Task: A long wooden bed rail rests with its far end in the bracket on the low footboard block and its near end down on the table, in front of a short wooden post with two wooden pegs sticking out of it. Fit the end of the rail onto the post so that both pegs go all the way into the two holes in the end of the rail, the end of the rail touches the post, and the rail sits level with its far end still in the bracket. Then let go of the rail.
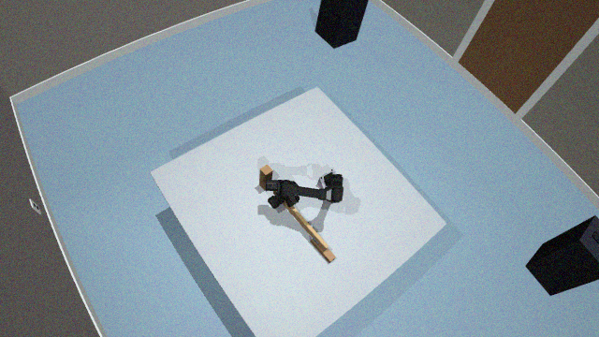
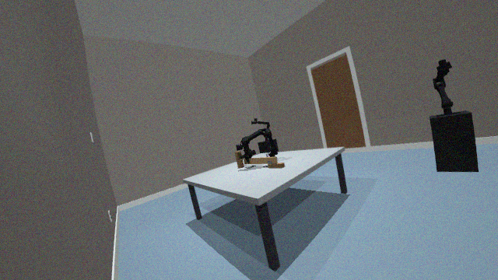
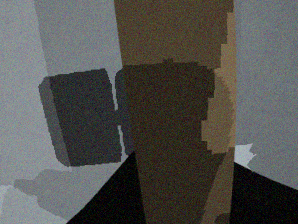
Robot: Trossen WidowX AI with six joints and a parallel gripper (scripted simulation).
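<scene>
The wooden rail (image 1: 306, 227) (image 2: 261, 160) (image 3: 175, 37) runs from my gripper to the low footboard block (image 1: 330, 256) (image 2: 281, 166), where its far end sits at the bracket. In the exterior view it looks about level, just above the table. My gripper (image 1: 285, 201) (image 2: 247, 159) (image 3: 165, 157) is shut on the rail near its post end. The upright wooden post (image 1: 266, 179) (image 2: 239, 159) stands close beside the gripper. The arm hides the rail's near end, the pegs and any gap at the post; the wrist view shows neither post nor pegs.
The white table (image 1: 225, 168) (image 2: 233, 183) carries the arm, whose base (image 1: 334, 187) stands to one side of the rail. The arm's links pass above the table between base and post. Black pedestals (image 1: 341, 21) (image 2: 455, 144) stand off the table, one with another arm (image 2: 443, 87) on it.
</scene>
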